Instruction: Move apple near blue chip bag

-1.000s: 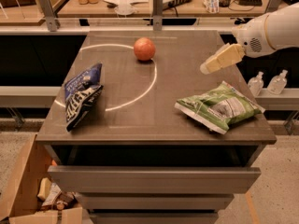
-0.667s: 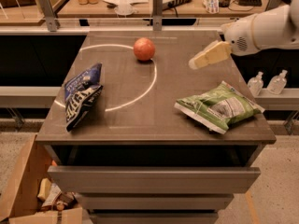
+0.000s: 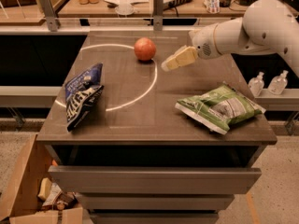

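Observation:
The apple [image 3: 145, 49], small, round and orange-red, sits on the brown table [image 3: 154, 120] toward its far middle. The blue chip bag [image 3: 82, 95], dark blue and black with white lettering, lies near the table's left edge. My gripper [image 3: 169, 64], with pale yellowish fingers on a white arm reaching in from the right, hovers just right of the apple, a short gap away, and holds nothing.
A green and white snack bag [image 3: 219, 107] lies at the table's right front. A white arc is marked on the tabletop. Drawers sit below the table, a cardboard box [image 3: 28, 195] stands on the floor at left, and two bottles [image 3: 268, 83] stand at right.
My gripper has moved left across the table toward the apple, from the right edge to just beside it. The apple and both bags have not moved.

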Motion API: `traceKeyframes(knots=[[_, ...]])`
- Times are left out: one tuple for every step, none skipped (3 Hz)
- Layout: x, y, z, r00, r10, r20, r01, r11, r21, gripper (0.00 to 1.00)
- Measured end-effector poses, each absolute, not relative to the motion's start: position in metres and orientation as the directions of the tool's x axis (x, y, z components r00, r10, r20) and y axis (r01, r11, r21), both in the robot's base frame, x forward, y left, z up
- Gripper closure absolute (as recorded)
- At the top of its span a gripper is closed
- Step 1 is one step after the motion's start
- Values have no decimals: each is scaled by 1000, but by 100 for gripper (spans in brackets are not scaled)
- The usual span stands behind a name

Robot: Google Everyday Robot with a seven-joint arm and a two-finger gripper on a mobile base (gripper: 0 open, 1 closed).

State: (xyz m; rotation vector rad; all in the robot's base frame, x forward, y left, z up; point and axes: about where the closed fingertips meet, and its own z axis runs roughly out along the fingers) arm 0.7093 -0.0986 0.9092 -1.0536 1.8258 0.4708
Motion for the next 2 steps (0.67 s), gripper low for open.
traceKeyframes(knots=[[740,-57,872,-168,-467,-868,-845,522,-117,0],[773,-24,857,-149,-463,-874,-854,506,-122,0]])
